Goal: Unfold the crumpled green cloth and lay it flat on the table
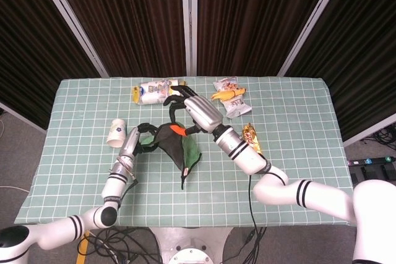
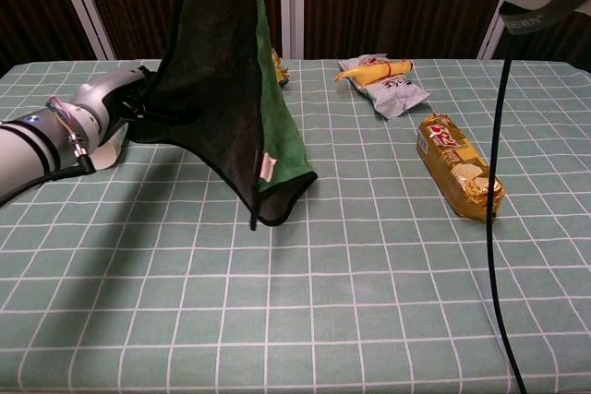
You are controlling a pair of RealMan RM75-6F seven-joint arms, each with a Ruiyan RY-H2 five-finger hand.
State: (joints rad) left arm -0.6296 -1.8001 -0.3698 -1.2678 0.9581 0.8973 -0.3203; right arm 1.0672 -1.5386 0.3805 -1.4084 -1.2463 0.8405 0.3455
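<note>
The worktop [image 2: 369, 320] wears a pale green checked cover, its near stretch bare in the chest view. Midway, the green cloth [image 2: 226, 89] hangs lifted, stretched between both hands, its low tip at or just above the cover. The left hand [image 1: 131, 142] grips the cloth's left edge, though its fingers are partly hidden. The right hand [image 1: 197, 111] pinches the top. A gold packet [image 2: 459, 166] lies right, and a paper cup is at left; beyond are snack bags [image 1: 228, 96], then dark curtains [image 1: 247, 10].

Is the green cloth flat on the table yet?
Not yet. The green cloth hangs in the air between the right hand and left hand.
</note>
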